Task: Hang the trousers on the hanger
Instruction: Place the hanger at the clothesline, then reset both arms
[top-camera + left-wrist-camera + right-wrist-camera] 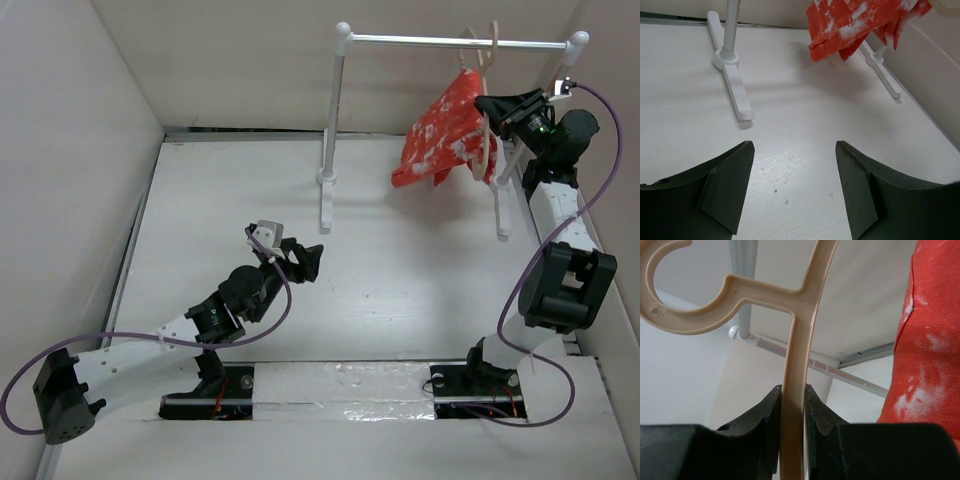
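Over the hanger (792,390) drape the trousers (445,130).

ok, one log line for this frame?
left hand: open, empty, well above table | right hand: shut on hanger | trousers: draped on hanger | hanger: at rail, hook seating unclear

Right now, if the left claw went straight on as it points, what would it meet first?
Likely the bare white tabletop: nothing else lies ahead of the open left claw. Red-orange, white-blotched cloth trousers hang farther off; depth is unclear.
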